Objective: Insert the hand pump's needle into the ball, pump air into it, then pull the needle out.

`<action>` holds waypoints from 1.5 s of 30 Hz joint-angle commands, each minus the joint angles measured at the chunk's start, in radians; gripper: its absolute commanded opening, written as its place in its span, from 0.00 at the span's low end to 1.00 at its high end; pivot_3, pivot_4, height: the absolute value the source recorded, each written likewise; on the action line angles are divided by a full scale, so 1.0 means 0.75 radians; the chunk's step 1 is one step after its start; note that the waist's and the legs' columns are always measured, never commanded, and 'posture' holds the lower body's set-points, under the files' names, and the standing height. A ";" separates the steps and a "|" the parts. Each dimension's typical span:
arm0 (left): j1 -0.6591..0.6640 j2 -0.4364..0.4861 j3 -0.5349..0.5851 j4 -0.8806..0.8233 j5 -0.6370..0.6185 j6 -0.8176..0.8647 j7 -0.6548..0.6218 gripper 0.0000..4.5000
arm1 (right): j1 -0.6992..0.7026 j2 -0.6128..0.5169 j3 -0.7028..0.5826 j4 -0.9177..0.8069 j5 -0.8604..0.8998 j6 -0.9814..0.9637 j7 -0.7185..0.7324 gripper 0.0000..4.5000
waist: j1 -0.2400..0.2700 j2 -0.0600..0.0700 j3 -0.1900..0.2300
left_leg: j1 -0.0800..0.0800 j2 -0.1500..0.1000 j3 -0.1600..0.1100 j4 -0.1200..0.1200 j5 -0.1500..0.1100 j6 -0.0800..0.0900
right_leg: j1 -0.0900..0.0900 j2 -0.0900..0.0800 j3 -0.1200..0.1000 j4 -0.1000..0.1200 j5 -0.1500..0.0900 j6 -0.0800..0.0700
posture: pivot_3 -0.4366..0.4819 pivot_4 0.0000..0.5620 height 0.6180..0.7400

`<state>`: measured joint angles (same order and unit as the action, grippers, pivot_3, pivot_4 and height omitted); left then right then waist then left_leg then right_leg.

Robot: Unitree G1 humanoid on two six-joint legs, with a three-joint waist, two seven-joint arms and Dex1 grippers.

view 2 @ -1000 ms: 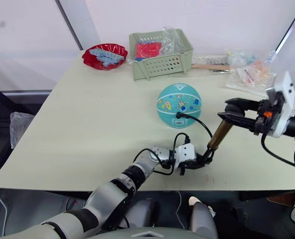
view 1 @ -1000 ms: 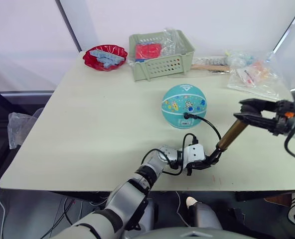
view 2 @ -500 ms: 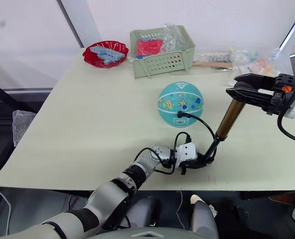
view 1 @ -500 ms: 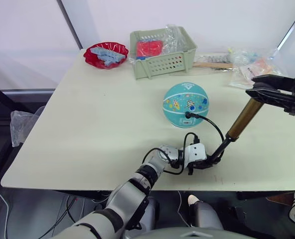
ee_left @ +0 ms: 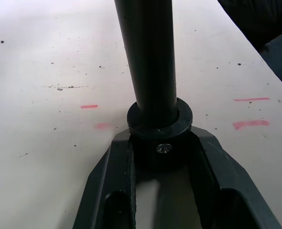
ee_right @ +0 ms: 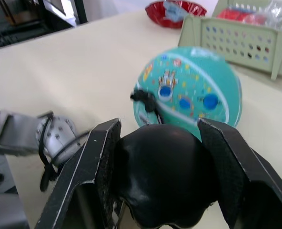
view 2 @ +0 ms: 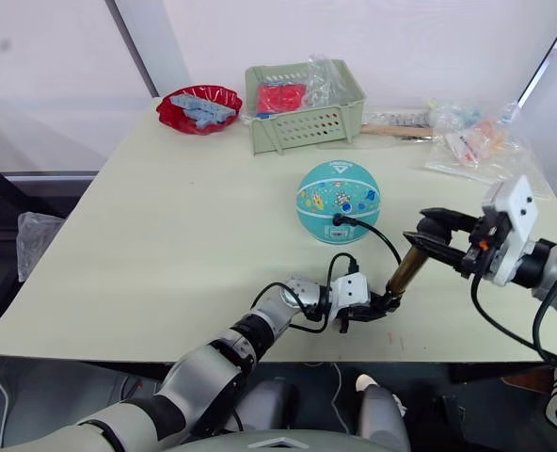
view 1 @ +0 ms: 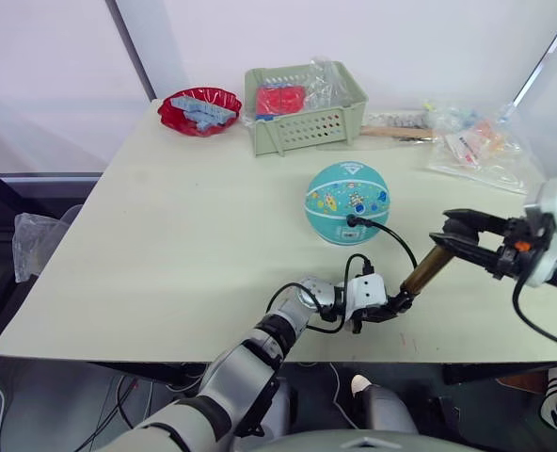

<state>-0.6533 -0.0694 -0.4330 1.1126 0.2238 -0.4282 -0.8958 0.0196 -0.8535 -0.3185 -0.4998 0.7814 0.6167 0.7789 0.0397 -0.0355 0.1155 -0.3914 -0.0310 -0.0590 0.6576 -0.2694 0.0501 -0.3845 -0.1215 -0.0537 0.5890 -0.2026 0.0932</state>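
The teal ball [view 1: 347, 201] rests mid-table. The hose's black fitting [view 1: 354, 221] sits against its near side, and the needle is hidden inside the ball. A thin black hose [view 1: 396, 240] loops from there to the hand pump [view 1: 423, 271], which leans up to the right. My left gripper [view 1: 397, 303] is shut on the pump's black bottom cap [ee_left: 160, 125], holding it down on the table. My right gripper [view 1: 453, 235] is shut on the black handle [ee_right: 162, 176] at the pump's top.
A green basket [view 1: 305, 105] with red items and a red bowl [view 1: 199, 108] of blue pieces stand at the back. Plastic bags [view 1: 476, 143] lie at the back right. The pump's base is close to the table's front edge [view 1: 373, 356].
My right gripper rose with the handle half a second ago and has now pushed it back down toward the base. The left gripper and the ball stayed put.
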 commanded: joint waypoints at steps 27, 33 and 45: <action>0.091 0.068 -0.100 0.206 0.144 0.122 -0.010 0.25 | -0.505 -0.363 -0.392 0.153 0.437 0.344 -0.004 0.46 | 0.002 0.017 0.015 | -0.006 -0.002 -0.004 0.005 0.001 0.002 | -0.001 -0.001 -0.004 0.000 0.000 0.000 | 0.48 0.27 0.97; 0.089 0.064 -0.100 0.206 0.144 0.123 -0.008 0.25 | -0.495 -0.379 -0.413 0.154 0.443 0.385 -0.013 0.46 | 0.003 0.019 0.017 | -0.008 -0.002 -0.004 0.007 0.002 0.003 | -0.001 -0.002 -0.004 0.000 0.000 0.000 | 0.48 0.27 0.97; 0.090 0.065 -0.099 0.204 0.144 0.124 -0.005 0.25 | -0.106 -0.203 -0.152 -0.028 0.144 0.226 -0.014 0.46 | 0.001 0.009 0.008 | -0.007 -0.002 -0.004 0.009 0.001 0.002 | 0.000 -0.001 -0.005 0.001 0.000 0.000 | 0.48 0.27 0.97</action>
<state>-0.6613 -0.0762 -0.4341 1.1158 0.2236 -0.4275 -0.8906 -0.1009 -1.0195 -0.4952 -0.5138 0.9779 0.7982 0.7948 0.0403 -0.0287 0.1214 -0.3958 -0.0319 -0.0624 0.6641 -0.2694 0.0501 -0.3837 -0.1224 -0.0574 0.5900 -0.2025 0.0934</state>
